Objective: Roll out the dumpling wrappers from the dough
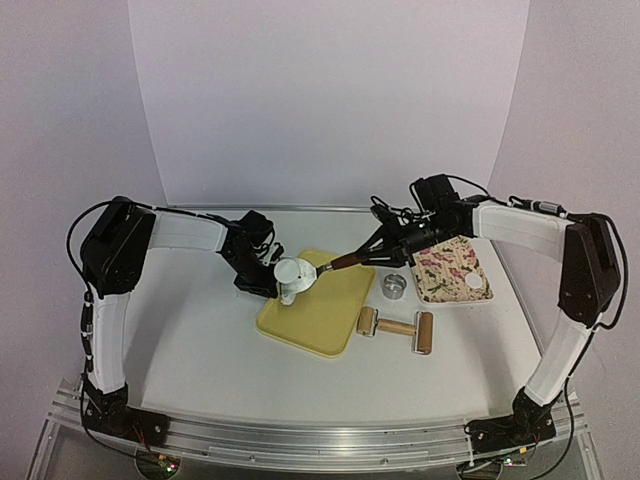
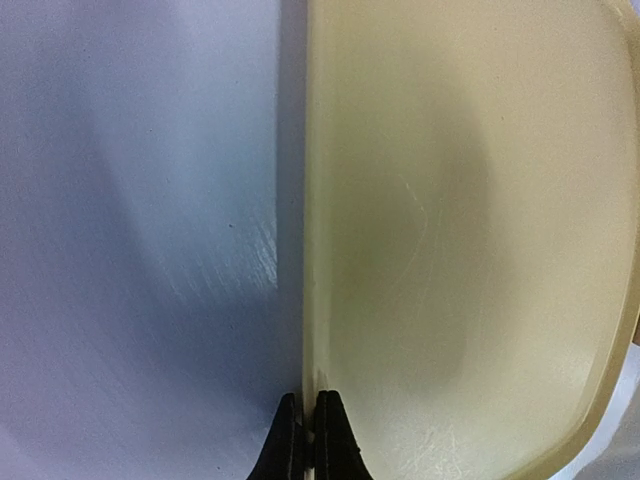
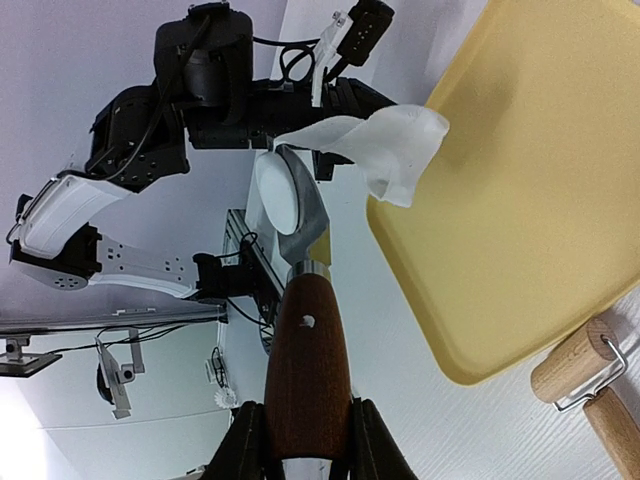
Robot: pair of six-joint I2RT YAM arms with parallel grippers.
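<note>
- The right end effector [image 3: 308, 440] is part-open, clamped on a spatula's [image 3: 305, 340] wooden handle.
- Limp dough [image 3: 385, 150] drapes off the blade above the board [image 3: 520, 220], at 9 o'clock from the end effector in the top view.
- One wrapper [image 1: 472, 283] lies on the tray [image 1: 440, 262] at 4 o'clock, well apart.
- The left end effector [image 2: 303, 445] is nearly closed on the board's rim, with the rim apparently gripped.
</note>
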